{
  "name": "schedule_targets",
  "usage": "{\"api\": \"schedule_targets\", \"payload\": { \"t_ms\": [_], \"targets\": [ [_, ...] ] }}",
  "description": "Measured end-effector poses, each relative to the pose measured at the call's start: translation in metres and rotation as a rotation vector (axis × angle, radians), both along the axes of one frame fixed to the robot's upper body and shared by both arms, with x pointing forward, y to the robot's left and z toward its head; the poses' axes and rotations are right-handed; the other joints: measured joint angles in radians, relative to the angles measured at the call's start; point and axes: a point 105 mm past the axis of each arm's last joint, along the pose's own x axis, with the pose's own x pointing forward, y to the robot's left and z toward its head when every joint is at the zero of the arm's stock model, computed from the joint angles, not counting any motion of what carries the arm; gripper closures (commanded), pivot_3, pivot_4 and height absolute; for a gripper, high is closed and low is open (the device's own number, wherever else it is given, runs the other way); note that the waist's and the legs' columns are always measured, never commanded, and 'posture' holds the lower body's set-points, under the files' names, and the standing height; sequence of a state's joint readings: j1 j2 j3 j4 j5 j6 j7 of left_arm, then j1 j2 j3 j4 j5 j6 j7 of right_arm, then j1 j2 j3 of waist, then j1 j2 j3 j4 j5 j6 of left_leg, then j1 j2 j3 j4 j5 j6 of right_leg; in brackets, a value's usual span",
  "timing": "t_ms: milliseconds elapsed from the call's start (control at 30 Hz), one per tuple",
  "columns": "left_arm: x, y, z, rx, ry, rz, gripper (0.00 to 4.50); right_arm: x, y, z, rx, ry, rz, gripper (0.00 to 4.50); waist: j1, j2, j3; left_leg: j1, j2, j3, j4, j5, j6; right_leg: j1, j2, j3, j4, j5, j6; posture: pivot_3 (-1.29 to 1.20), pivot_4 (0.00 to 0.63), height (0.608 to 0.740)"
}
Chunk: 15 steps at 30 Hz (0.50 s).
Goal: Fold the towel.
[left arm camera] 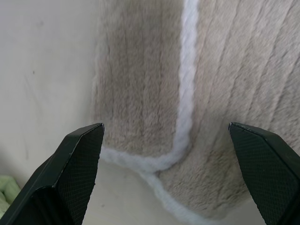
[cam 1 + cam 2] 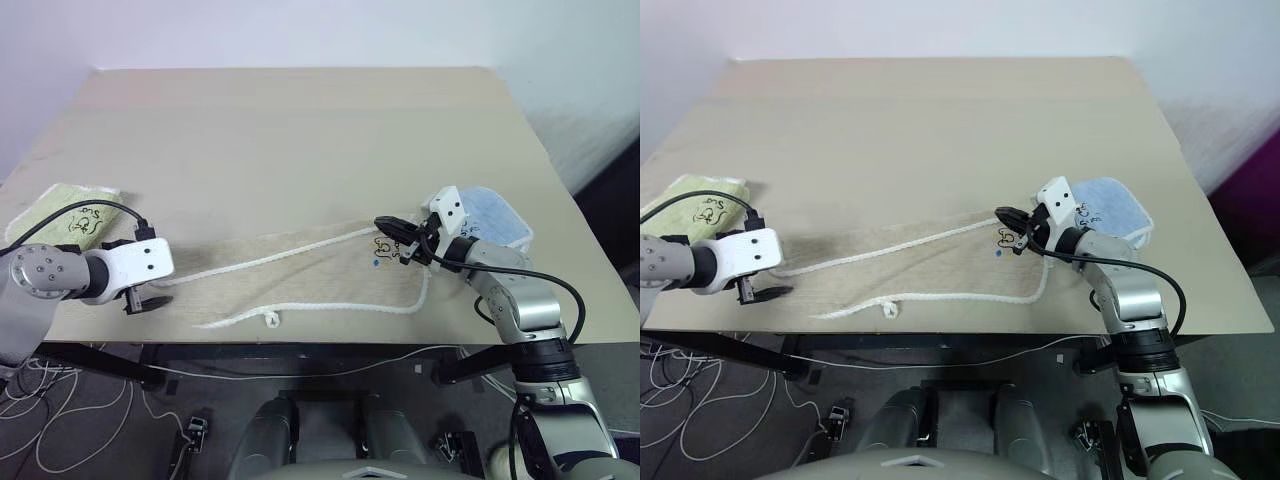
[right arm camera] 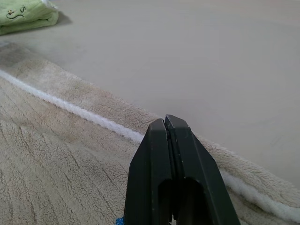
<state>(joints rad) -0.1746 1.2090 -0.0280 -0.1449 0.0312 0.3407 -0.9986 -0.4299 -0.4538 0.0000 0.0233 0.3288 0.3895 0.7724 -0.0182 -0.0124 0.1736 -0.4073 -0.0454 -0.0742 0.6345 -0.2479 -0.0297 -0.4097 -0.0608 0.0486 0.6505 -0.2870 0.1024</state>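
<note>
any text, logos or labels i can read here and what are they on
No text can be read in these pictures.
Beige towel: small dark printed logo with a blue dot, too small to read.
Light-green folded towel: dark curly printed mark, too small to read.
Light-blue folded towel: small dark mark near the right gripper, too small to read.
Table: no writing on it.

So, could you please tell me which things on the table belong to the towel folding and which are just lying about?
In the job:
- beige towel
- left gripper, open
- right gripper, shut

Lying about:
- green folded towel
- light-blue folded towel
</note>
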Motion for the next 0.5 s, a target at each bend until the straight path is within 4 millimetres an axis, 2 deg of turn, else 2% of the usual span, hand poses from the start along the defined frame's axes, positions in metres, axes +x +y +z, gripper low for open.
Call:
{"api": "schedule_targets", "payload": {
  "t_ms": [367,467,500],
  "targets": [
    [0.006,0.009,-0.009,0.031,0.011,0.015,0.04,0.000,0.000,0.000,-0.001,0.004,-0.003,4.50,0.000,0.000,0.000,0.000,0.000,0.000,0.000,0.000,0.000,0.000,0.000,0.000,0.000,0.000,0.000,0.00,0.150,0.740],
    [0.006,0.008,-0.010,0.026,0.011,0.014,0.59,0.000,-0.001,0.000,-0.002,0.004,-0.004,4.50,0.000,0.000,0.000,0.000,0.000,0.000,0.000,0.000,0.000,0.000,0.000,0.000,0.000,0.000,0.000,0.00,0.150,0.740],
    [0.006,0.008,-0.011,0.024,0.010,0.012,0.95,0.000,-0.001,0.000,-0.002,0.003,-0.004,4.50,0.000,0.000,0.000,0.000,0.000,0.000,0.000,0.000,0.000,0.000,0.000,0.000,0.000,0.000,0.000,0.00,0.150,0.740]
  ]
}}
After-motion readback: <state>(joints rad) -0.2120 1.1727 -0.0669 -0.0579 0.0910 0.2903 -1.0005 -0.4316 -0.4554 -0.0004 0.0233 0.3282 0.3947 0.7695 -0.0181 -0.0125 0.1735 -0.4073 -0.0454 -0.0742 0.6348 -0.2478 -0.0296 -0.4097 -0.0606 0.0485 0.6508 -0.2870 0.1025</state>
